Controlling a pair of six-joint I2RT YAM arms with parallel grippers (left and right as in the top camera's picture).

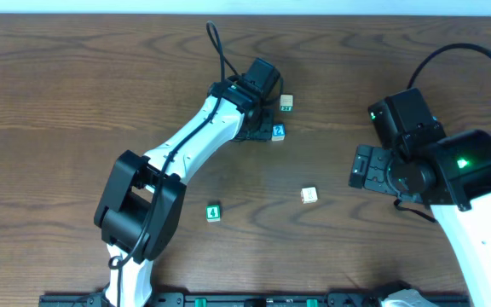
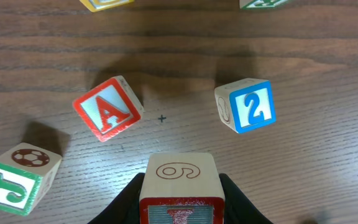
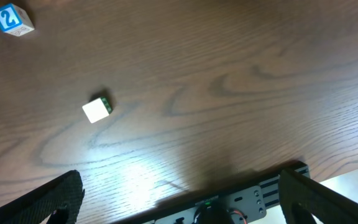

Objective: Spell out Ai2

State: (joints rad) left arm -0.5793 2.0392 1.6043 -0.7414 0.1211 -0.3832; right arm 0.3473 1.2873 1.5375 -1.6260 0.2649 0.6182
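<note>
My left gripper (image 2: 180, 198) is shut on a wooden block (image 2: 180, 176) that has a 6 on its upper face and a red-framed letter I on its near face. Just beyond it on the table lie a tilted red A block (image 2: 108, 109) to the left and a blue 2 block (image 2: 247, 106) to the right, with a gap between them. In the overhead view the left gripper (image 1: 252, 130) is beside the blue 2 block (image 1: 278, 131), and the arm hides the A block. My right gripper (image 3: 182, 199) is open and empty, high over the right side of the table.
A green J block with a soccer ball face (image 2: 17, 180) lies left of the left gripper. A yellow block (image 2: 107, 4) and a green block (image 2: 266, 3) sit farther back. A green 4 block (image 1: 214, 212) and a beige block (image 1: 309, 195) lie mid-table.
</note>
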